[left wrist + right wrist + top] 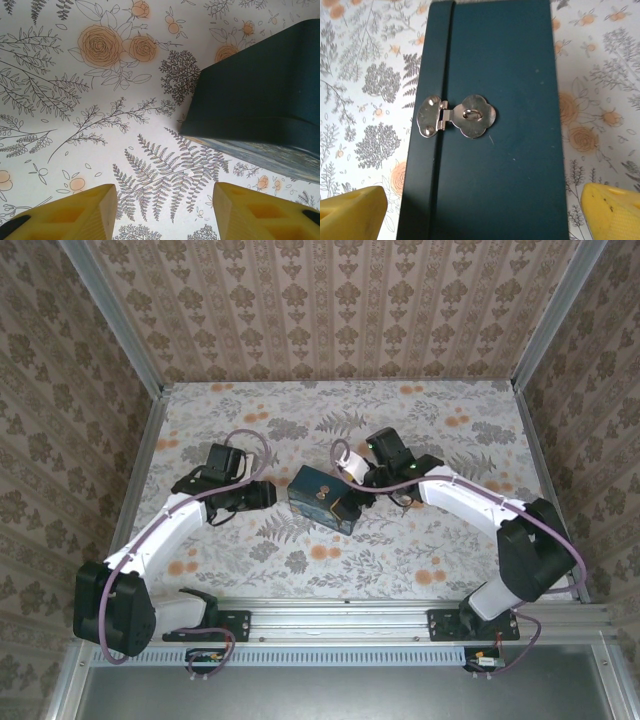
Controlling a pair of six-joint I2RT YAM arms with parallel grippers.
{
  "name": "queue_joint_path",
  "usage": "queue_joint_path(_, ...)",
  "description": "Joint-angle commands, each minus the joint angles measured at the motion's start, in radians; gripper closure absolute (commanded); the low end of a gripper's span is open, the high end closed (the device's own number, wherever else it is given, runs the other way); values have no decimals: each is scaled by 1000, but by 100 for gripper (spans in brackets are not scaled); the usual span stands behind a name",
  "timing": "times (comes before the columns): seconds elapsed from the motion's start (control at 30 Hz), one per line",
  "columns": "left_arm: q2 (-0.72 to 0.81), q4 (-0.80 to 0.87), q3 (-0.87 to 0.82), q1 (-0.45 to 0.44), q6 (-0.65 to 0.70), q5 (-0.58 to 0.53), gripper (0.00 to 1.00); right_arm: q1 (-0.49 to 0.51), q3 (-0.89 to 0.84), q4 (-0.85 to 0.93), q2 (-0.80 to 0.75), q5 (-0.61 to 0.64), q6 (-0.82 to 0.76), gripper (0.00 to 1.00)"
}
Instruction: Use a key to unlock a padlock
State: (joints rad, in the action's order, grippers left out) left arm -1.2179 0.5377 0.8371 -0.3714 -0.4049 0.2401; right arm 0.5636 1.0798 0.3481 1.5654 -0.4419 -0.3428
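Nearest us, the left gripper [162, 215] stands released, its yellow fingers [95, 212] parted over the bare table [75, 150], just left of the dark blue box [255, 95]. The right gripper [482, 215] gapes wide above that box, clear of both sides. On the box a metal hasp [457, 116] lies folded over its staple. We cannot tell where the padlock or key lies.
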Motion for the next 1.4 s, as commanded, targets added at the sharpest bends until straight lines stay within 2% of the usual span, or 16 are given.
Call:
queue_joint_path(0.0,9,4,6,7,26,15,46,22,61,49,48,68,-48,0)
queue_joint_path(0.1,17,7,11,6,32,12,47,34,89,89,101,99,-56,0)
queue_joint_path(0.27,23,11,20,10,37,5,46,33,69,42,91,71,63,20)
queue_joint_path(0.3,24,10,21,10,36,7,47,32,61,28,78,65,106,26)
queue_joint_path(0.43,27,6,33,11,33,11,47,9,-4,-78,40,5,322,37)
queue_joint_path(0.5,26,2,43,12,32,13,47,-13,-67,-206,16,-45,516,42)
queue_joint_path(0.6,16,-1,58,12,30,20,47,-31,-183,-484,12,-124,871,43)
queue_joint_path(0.73,-7,-11,95,14,19,27,47,-25,-313,-811,76,-104,1304,42)
queue_joint_path(0.83,-25,-26,128,15,8,22,46,6,-353,-942,122,-33,1471,39)
queue_joint_path(0.93,-42,-35,168,19,-1,15,46,34,-374,-987,155,79,1568,29)
queue_joint_path(1.03,-52,-36,208,27,0,2,46,34,-353,-968,189,98,1533,17)
queue_joint_path(1.07,-53,-38,216,34,1,-3,46,31,-340,-949,194,84,1501,1)
queue_joint_path(1.17,-54,-36,231,88,6,11,46,8,-319,-814,164,82,1379,0)
queue_joint_path(1.23,-47,-48,229,142,3,37,44,-3,-290,-652,113,91,1214,0)
queue_joint_path(1.3,-48,-64,229,204,11,49,41,0,-212,-360,45,208,967,0)
queue_joint_path(1.37,-59,-61,233,229,39,-36,30,-6,-168,-164,-9,360,785,0)
